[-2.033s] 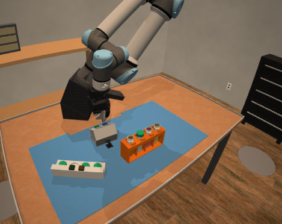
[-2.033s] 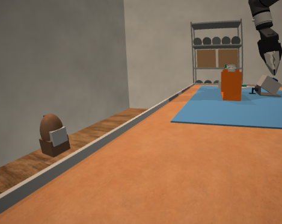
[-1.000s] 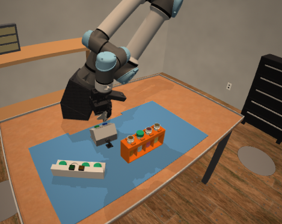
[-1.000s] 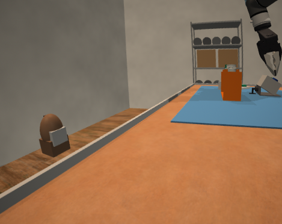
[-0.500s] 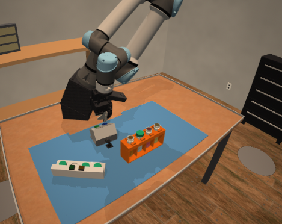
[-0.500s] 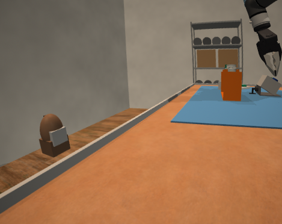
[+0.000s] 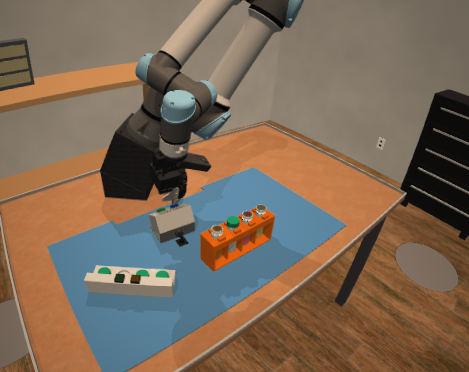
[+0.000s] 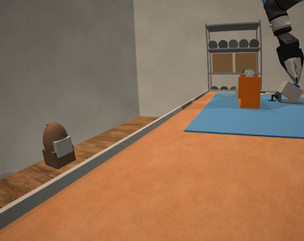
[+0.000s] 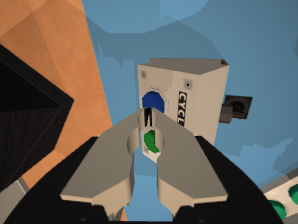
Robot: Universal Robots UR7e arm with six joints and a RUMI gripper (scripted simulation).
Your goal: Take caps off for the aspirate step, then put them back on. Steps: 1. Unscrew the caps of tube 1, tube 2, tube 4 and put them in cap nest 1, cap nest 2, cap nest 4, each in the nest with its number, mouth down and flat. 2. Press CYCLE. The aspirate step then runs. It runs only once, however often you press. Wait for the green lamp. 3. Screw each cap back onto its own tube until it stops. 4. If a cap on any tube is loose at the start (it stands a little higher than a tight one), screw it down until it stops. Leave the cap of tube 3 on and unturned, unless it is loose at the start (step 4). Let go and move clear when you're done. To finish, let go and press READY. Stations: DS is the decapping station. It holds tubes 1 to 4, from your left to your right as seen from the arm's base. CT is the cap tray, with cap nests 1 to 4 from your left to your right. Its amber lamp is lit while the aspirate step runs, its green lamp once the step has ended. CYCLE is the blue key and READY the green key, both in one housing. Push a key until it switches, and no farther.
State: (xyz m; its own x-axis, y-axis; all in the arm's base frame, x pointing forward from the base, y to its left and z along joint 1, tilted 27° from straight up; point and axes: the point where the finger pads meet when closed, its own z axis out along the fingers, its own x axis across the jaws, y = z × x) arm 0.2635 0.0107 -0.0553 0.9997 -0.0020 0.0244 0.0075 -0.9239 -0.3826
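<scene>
In the top view, a robot arm (image 7: 178, 107) (image 8: 280, 21) bends over a desk (image 7: 296, 155) (image 8: 153, 194) (image 9: 55, 30) spread with a blue mat (image 7: 296, 210) (image 8: 227, 120) (image 9: 260, 45), its hand (image 7: 173, 201) (image 8: 296, 82) (image 9: 149, 109) clenched on nothing and pointed down at the blue CYCLE key (image 7: 174, 205) (image 8: 296, 85) (image 9: 153, 101) of a pale housing (image 7: 173, 222) (image 8: 288, 92) (image 9: 200, 90). The orange decapping station (image 7: 211, 255) (image 8: 249, 92) stands nearby with tubes 1, 2 and 4 uncapped and a green cap (image 7: 233, 222) on tube 3. Green caps sit in nests 1, 2 and 4 of the white cap tray (image 7: 151, 287) (image 9: 285, 195); nest 3 is vacant and both lamps look dark. In the exterior view, the closed fingertips meet the housing's sloped top at the blue key, behind the station, while a metal shelf unit (image 8: 207, 58) stands against the far wall. In the wrist view, the fingertips overlap the near edge of the blue key, though contact and how deep it sits cannot be told; the green READY key (image 9: 151, 141) shows through the gap between the fingers, and the CYCLE lettering is partly covered.
</scene>
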